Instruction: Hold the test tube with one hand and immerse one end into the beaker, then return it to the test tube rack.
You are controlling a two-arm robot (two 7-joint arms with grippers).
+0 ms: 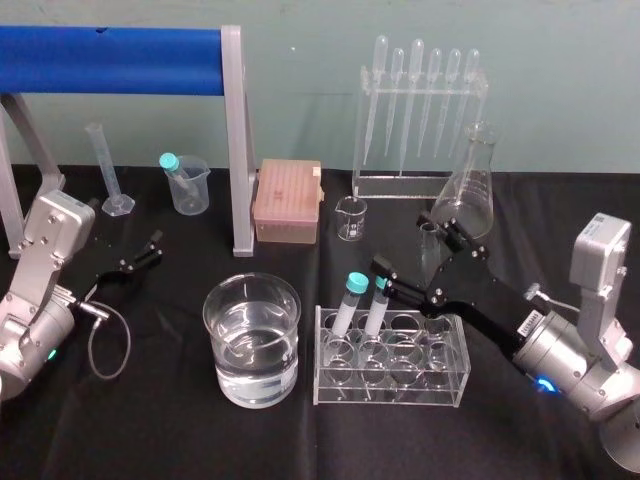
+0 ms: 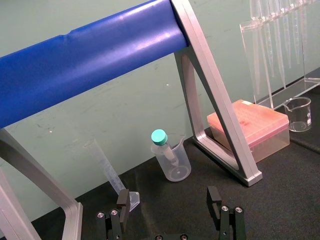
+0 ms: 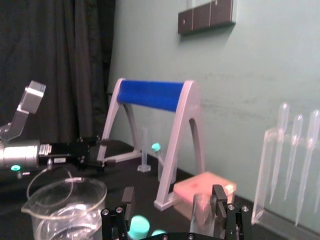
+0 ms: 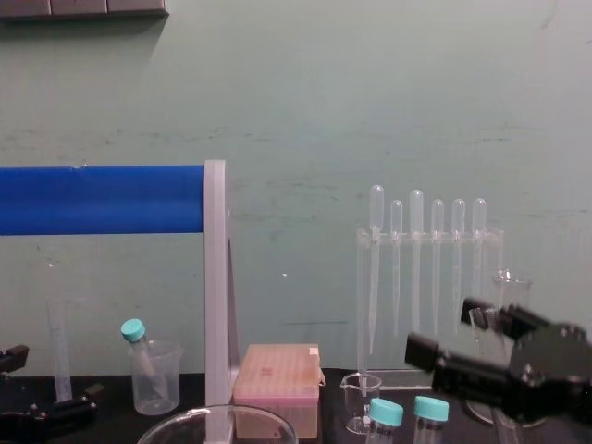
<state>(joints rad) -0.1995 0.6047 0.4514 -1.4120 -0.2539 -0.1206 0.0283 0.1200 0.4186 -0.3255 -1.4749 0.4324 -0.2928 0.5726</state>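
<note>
Head view, read from the left: the left hand [image 1: 150, 250] sits parked low over the worktop [image 1: 150, 430], fingers apart with nothing between them, well away from the work. Left of the working right hand stands the beaker [image 1: 222, 330], part full of clear liquid. Just beside it, almost under that hand, is the test tube rack [image 1: 390, 388], with two teal-capped tubes [image 1: 350, 300] in its left cells. The test tube [image 1: 430, 255] stands upright, seemingly in a back cell of the rack. The right hand [image 1: 408, 248] reaches in around it with fingers spread wide, not closed on the glass. In the right wrist view the tube lies close to one finger with a broad gap to the other (whether it touches that finger I cannot tell). The step in hand looks like the grasp, so the task is barely begun. To do it well, the hand should shift sideways until the tube is centred, so both fingers meet the glass together and do not tip it in its cell. It should then close gently on the upper part, leaving the lower end free for dipping. The other finger lies just beside a teal cap, so the lift should go straight up until the tube clears the rack, and only then swing left to the beaker.
</note>
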